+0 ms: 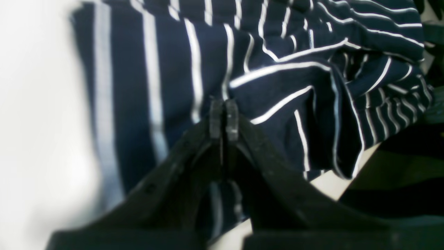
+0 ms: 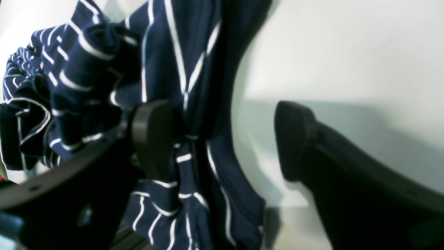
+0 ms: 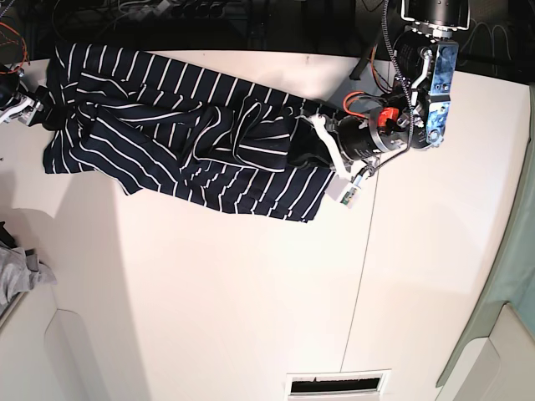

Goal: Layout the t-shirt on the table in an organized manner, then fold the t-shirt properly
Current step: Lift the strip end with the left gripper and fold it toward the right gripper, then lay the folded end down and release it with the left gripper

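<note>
The navy t-shirt (image 3: 192, 142) with thin white stripes lies stretched and wrinkled along the far side of the white table (image 3: 251, 292). My left gripper (image 3: 316, 127) is at the shirt's right end. In the left wrist view its fingertips (image 1: 223, 119) are pressed together on a pinch of the shirt (image 1: 284, 86). My right gripper (image 3: 38, 110) is at the shirt's left end. In the right wrist view it (image 2: 223, 139) is open, with bunched shirt fabric (image 2: 187, 69) lying against one finger (image 2: 152, 135) and the other finger (image 2: 295, 139) over bare table.
A small grey cloth (image 3: 17, 280) lies at the table's left edge. A thin dark seam (image 3: 359, 251) runs down the tabletop. A slotted vent (image 3: 338, 384) sits at the near edge. Cables and dark equipment (image 3: 209, 21) line the far edge.
</note>
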